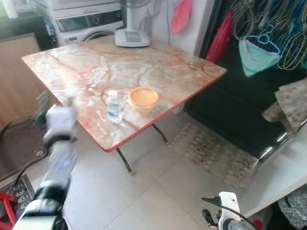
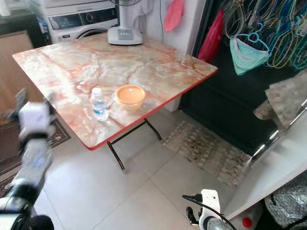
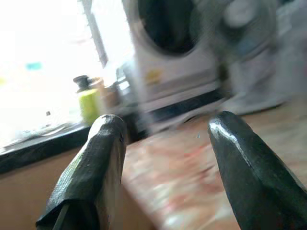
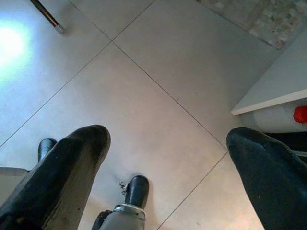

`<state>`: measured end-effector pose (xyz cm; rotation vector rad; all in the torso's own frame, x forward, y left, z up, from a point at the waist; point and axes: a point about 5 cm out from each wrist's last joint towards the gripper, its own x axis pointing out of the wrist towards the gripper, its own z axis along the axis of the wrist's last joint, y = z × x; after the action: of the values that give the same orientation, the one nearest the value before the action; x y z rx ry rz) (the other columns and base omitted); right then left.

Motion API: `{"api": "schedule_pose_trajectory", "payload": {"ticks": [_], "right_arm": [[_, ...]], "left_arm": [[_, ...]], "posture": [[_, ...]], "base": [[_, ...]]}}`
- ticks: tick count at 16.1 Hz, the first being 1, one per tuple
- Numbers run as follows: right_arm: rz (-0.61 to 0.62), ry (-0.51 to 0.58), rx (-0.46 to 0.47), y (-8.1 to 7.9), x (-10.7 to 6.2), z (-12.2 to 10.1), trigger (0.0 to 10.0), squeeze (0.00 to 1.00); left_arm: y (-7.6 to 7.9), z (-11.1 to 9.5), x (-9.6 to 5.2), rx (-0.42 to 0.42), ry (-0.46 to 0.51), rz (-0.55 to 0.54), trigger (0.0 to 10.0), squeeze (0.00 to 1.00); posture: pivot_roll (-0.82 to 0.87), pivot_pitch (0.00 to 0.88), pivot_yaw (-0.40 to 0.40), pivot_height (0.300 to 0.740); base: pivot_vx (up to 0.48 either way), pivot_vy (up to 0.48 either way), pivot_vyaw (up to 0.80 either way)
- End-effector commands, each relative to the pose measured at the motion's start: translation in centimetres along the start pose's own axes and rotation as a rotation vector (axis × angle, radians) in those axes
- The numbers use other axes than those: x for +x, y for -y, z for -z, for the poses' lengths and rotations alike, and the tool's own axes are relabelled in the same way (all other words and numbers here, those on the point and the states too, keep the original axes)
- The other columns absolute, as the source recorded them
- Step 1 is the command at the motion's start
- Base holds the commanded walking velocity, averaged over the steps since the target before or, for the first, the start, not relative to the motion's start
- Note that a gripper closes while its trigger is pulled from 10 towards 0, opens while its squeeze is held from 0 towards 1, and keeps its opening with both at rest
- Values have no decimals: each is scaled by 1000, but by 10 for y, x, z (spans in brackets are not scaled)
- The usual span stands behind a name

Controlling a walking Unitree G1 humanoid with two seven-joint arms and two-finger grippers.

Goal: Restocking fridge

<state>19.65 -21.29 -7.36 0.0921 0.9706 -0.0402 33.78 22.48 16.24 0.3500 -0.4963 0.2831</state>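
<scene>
Left gripper open, bottle label unreadable

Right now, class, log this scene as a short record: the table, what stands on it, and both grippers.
table: marble-look top, red edge, folding legs
on table: water bottle upright beside orange bowl; fan base at far edge
left gripper: raised near table's edge, fingers apart, empty
right gripper: hangs low over floor tiles, open, empty
behind table: washing machine

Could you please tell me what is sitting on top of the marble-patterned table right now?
On the table stand a small water bottle, an orange bowl beside it, and a fan base at the far edge. The bowl looks empty.
</scene>
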Motion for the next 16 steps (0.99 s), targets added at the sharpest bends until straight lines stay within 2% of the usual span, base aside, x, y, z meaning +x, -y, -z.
{"api": "schedule_pose_trajectory", "payload": {"ticks": [1, 2, 3, 7, 10, 13, 15, 16], "right_arm": [[9, -2, -8, 2, -1, 3, 10000, 0], [26, 15, 30, 2, -1, 8, 10000, 0], [30, 19, 39, 2, -2, 8, 10000, 0], [96, 2, 110, 7, -6, 32, 10000, 0], [141, -28, 138, 13, -13, 56, 10000, 0], [161, -55, 134, 16, -17, 68, 10000, 0], [155, -58, 124, 18, -20, 75, 10000, 0], [167, -57, 121, 18, -20, 77, 10000, 0]], "left_arm": [[13, -3, -2, -49, -1, 65, 10000, 0], [19, -5, -10, -91, -11, 77, 10000, 0], [20, -4, -11, -102, -18, 68, 10000, 0], [29, -4, -44, -136, -47, 95, 10000, 0], [29, -19, -65, -130, -37, 132, 10000, 0], [22, -18, -73, -118, -76, 102, 10000, 0], [7, -16, -81, -92, -126, 67, 10000, 0], [1, -15, -80, -120, -165, 46, 10000, 0]], "posture": [[93, 0, -53, 740], [67, 0, -30, 740], [67, 0, -30, 740], [35, 0, 12, 740], [67, 0, -1, 740], [99, 0, -26, 740], [149, 0, -47, 740], [185, 0, -54, 740]], "base": [[0, 0, 0], [0, 0, 0], [0, 0, 0], [0, 0, 0], [0, 0, 0], [0, 0, 0], [0, 0, 0], [0, 0, 0]]}}
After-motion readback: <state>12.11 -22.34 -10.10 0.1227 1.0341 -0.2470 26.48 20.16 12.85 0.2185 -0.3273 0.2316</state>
